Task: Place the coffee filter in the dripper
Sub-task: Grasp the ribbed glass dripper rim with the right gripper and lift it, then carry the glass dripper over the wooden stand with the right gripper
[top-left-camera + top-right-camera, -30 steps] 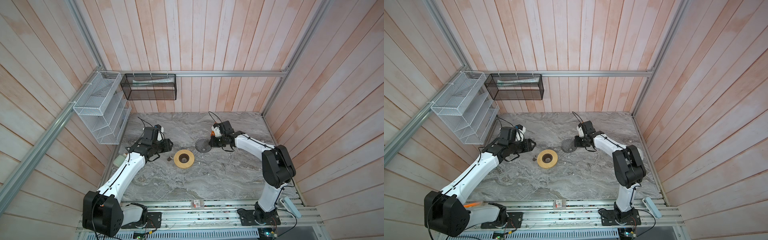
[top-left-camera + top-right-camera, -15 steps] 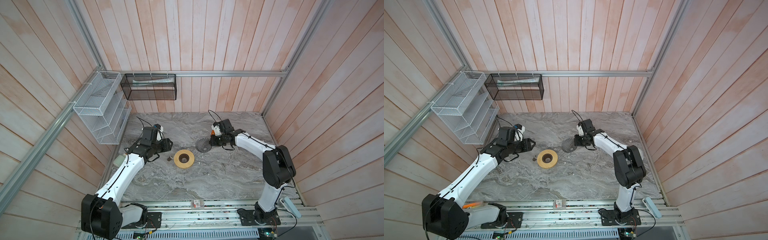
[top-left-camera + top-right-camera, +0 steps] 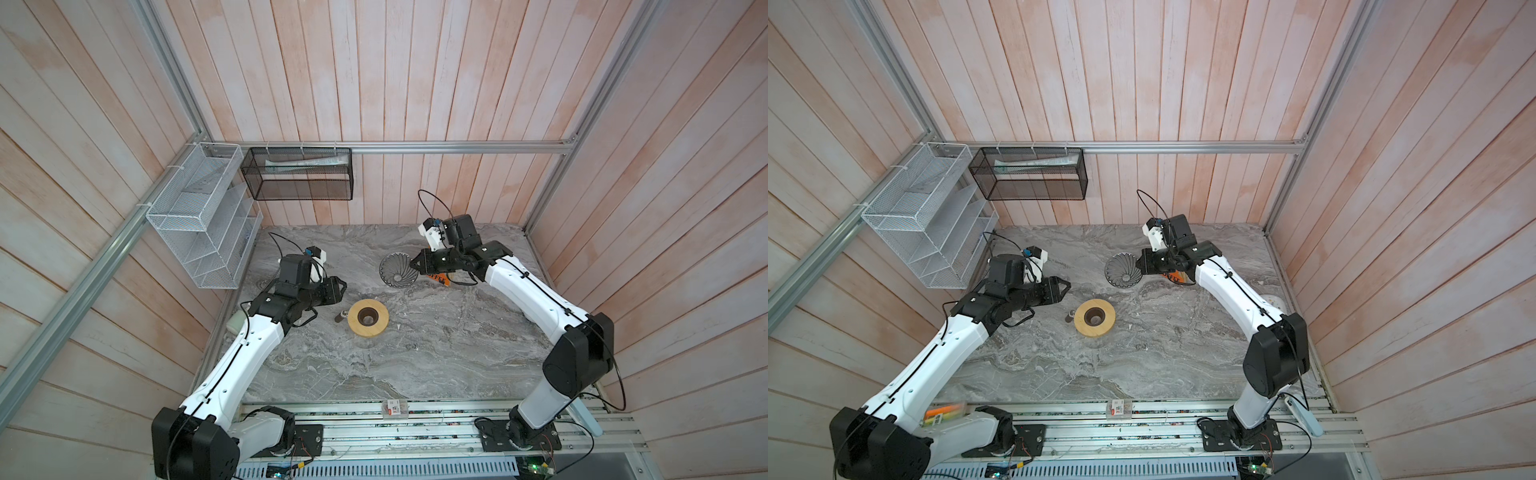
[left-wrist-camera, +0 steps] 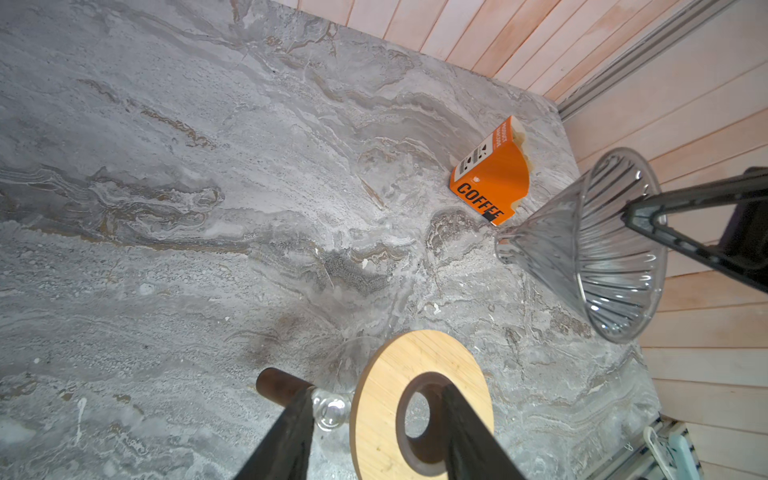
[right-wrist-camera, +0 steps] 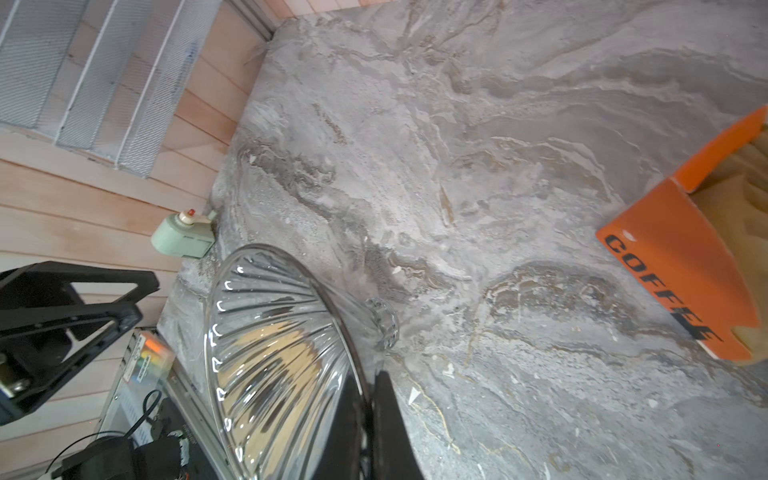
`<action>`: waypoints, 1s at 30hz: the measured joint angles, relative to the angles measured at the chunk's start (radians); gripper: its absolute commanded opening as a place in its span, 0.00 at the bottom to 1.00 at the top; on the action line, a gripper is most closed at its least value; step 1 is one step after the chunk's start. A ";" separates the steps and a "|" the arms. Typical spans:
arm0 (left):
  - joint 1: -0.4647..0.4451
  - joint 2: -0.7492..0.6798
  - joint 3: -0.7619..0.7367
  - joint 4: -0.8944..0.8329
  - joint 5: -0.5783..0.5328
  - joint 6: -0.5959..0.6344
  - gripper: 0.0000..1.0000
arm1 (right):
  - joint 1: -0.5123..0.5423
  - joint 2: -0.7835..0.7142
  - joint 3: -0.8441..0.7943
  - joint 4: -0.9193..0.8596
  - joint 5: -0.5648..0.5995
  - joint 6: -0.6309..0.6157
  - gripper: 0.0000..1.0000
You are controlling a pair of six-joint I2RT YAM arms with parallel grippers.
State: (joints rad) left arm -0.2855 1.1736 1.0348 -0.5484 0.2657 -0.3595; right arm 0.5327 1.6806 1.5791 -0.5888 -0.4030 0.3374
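The dripper (image 3: 397,270) (image 3: 1121,270) is a see-through ribbed cone with its wide mouth facing up. My right gripper (image 3: 415,264) (image 5: 368,395) is shut on its rim (image 5: 270,353) and holds it off the marble table. Tan coffee filter paper (image 5: 731,199) (image 4: 524,143) shows inside the orange COFFEE box (image 3: 438,279) (image 4: 490,183), which lies under the right arm. My left gripper (image 3: 338,289) (image 4: 376,390) stands open and empty, beside and above the wooden ring (image 3: 353,320) (image 4: 382,395).
The wooden ring rests on a glass vessel with a brown handle (image 3: 338,318) (image 4: 274,384). A white wire rack (image 3: 199,216) hangs on the left wall and a black mesh basket (image 3: 297,174) on the back wall. A pale green device (image 5: 183,237) sits at the table's left edge.
My right gripper has carried the dripper a little toward the back and left in the top views. The left arm has barely moved.
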 measured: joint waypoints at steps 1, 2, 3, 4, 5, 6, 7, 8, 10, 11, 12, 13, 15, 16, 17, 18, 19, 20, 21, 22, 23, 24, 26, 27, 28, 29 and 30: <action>-0.008 -0.009 0.000 -0.001 0.001 0.001 0.52 | 0.017 -0.001 0.008 -0.010 -0.003 -0.002 0.00; -0.015 -0.018 0.000 -0.001 0.003 0.001 0.52 | 0.035 -0.001 0.013 -0.018 -0.007 -0.002 0.00; -0.020 -0.024 0.000 -0.001 0.005 0.001 0.52 | 0.050 -0.002 0.016 -0.023 -0.011 -0.002 0.00; -0.026 -0.031 0.000 0.000 0.010 0.001 0.52 | 0.065 -0.002 0.017 -0.026 -0.015 -0.002 0.00; -0.031 -0.035 0.000 0.001 0.015 0.000 0.52 | 0.082 -0.002 0.017 -0.030 -0.022 -0.002 0.00; -0.033 -0.039 0.000 0.003 0.019 0.000 0.52 | 0.093 -0.002 0.017 -0.034 -0.027 -0.002 0.00; -0.034 -0.043 -0.002 0.008 0.023 -0.003 0.52 | 0.106 -0.002 0.017 -0.038 -0.034 -0.002 0.00; -0.035 -0.048 -0.005 0.014 0.027 -0.006 0.51 | 0.117 -0.002 0.017 -0.041 -0.038 -0.002 0.00; -0.035 -0.056 -0.011 0.023 0.035 -0.011 0.50 | 0.132 -0.002 0.017 -0.041 -0.045 -0.002 0.00; -0.036 -0.058 -0.013 0.026 0.040 -0.014 0.49 | 0.139 -0.002 0.017 -0.041 -0.045 -0.002 0.00; -0.037 -0.058 -0.013 0.027 0.042 -0.016 0.49 | 0.144 -0.002 0.017 -0.041 -0.045 -0.002 0.00; -0.040 -0.057 -0.014 0.029 0.044 -0.019 0.48 | 0.150 -0.001 0.017 -0.041 -0.047 -0.002 0.00; -0.050 -0.057 -0.016 0.029 0.045 -0.019 0.48 | 0.159 -0.001 0.016 -0.041 -0.049 -0.002 0.00; -0.053 -0.057 -0.018 0.031 0.045 -0.018 0.48 | 0.164 -0.002 0.015 -0.040 -0.052 -0.002 0.00; -0.056 -0.058 -0.021 0.030 0.041 -0.018 0.48 | 0.168 -0.002 0.012 -0.040 -0.053 -0.002 0.00; -0.056 -0.059 -0.024 0.030 0.041 -0.019 0.48 | 0.170 -0.002 0.008 -0.039 -0.056 -0.001 0.00; -0.056 -0.061 -0.028 0.030 0.040 -0.019 0.48 | 0.172 -0.002 0.001 -0.035 -0.060 0.000 0.00; -0.056 -0.065 -0.034 0.030 0.037 -0.019 0.48 | 0.172 -0.002 -0.010 -0.032 -0.063 0.002 0.00; -0.056 -0.069 -0.037 0.029 0.036 -0.018 0.48 | 0.173 -0.001 -0.019 -0.031 -0.067 0.003 0.00; -0.056 -0.074 -0.039 0.026 0.036 -0.018 0.47 | 0.173 -0.002 -0.030 -0.029 -0.070 0.006 0.00; -0.056 -0.078 -0.039 0.025 0.036 -0.018 0.46 | 0.173 -0.001 -0.041 -0.027 -0.072 0.009 0.00; -0.056 -0.082 -0.039 0.025 0.036 -0.019 0.45 | 0.174 -0.001 -0.049 -0.025 -0.073 0.010 0.00; -0.056 -0.090 -0.039 0.025 0.037 -0.018 0.45 | 0.174 0.003 -0.059 -0.020 -0.076 0.013 0.00; -0.056 -0.093 -0.039 0.025 0.037 -0.017 0.44 | 0.175 0.004 -0.060 -0.017 -0.078 0.014 0.00; -0.056 -0.096 -0.039 0.025 0.037 -0.017 0.44 | 0.175 0.006 -0.061 -0.014 -0.080 0.014 0.00; -0.056 -0.099 -0.040 0.025 0.039 -0.017 0.44 | 0.175 0.008 -0.061 -0.010 -0.082 0.015 0.00; -0.056 -0.100 -0.042 0.026 0.041 -0.017 0.44 | 0.175 0.009 -0.061 -0.008 -0.082 0.018 0.00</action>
State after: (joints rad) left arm -0.3416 1.0733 0.9924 -0.5228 0.3065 -0.3763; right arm 0.7082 1.6894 1.5185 -0.5968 -0.4854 0.3553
